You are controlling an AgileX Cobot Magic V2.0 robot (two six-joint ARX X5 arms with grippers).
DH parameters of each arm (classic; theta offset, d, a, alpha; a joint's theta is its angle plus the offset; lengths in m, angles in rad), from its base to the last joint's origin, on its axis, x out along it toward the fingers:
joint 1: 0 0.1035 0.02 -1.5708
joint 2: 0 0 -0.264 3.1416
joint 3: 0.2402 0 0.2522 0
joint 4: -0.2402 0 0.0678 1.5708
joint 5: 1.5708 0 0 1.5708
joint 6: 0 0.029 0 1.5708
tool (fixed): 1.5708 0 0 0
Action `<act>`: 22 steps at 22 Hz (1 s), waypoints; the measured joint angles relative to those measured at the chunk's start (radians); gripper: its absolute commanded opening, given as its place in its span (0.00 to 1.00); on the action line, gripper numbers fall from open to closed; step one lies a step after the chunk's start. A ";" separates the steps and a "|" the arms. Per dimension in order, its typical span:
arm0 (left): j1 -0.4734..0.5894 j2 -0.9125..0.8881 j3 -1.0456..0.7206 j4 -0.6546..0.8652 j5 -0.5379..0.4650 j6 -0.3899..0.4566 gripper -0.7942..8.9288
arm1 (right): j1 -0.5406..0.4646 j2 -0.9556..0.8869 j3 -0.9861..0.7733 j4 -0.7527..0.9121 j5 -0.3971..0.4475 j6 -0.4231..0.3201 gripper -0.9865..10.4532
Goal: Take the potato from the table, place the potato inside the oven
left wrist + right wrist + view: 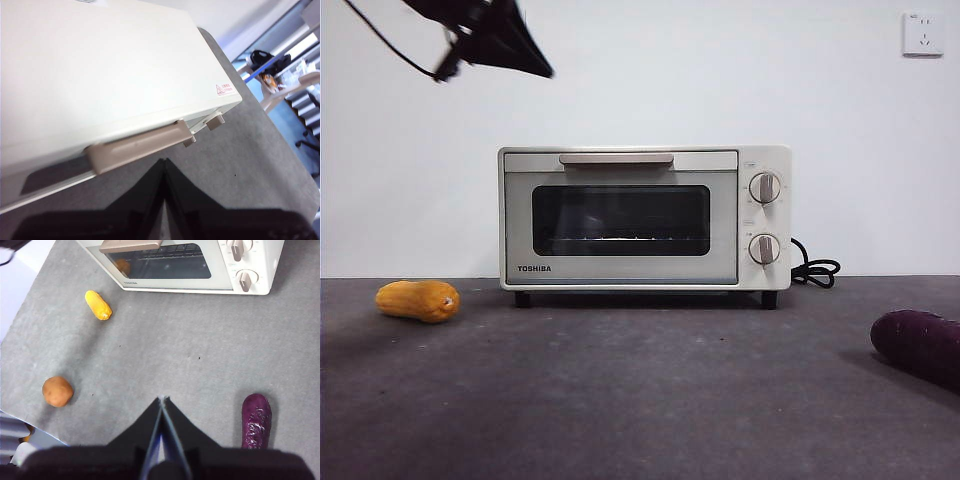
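The potato (57,391), a roundish orange-brown lump, lies on the dark grey table (175,340) near its front left corner; the front view does not show it. The cream TOSHIBA oven (640,218) stands at the back with its glass door shut. My left gripper (164,161) is shut and empty, hanging high above the oven's bar handle (140,145); it shows as a black tip (520,58) at the top left of the front view. My right gripper (162,399) is shut and empty, high over the table's front middle, well to the right of the potato.
A yellow-orange ridged item (417,300) lies left of the oven, between it and the potato. A dark purple oblong item (920,346) lies at the front right. The oven's black cord (815,270) trails to its right. The table's left edge runs close to the potato.
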 measured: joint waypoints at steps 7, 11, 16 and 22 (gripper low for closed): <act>-0.084 0.187 0.174 -0.060 -0.152 0.021 0.08 | 0.000 0.000 0.001 -0.003 -0.004 0.000 0.08; -0.120 0.218 0.178 -0.073 -0.265 0.075 0.08 | 0.000 0.001 0.001 -0.026 -0.004 0.000 0.08; -0.131 0.244 0.189 -0.074 -0.312 0.107 0.08 | 0.000 0.001 0.001 -0.050 -0.004 0.000 0.08; -0.137 0.245 0.210 -0.152 -0.330 0.171 0.08 | 0.000 0.001 0.001 -0.051 -0.004 0.000 0.08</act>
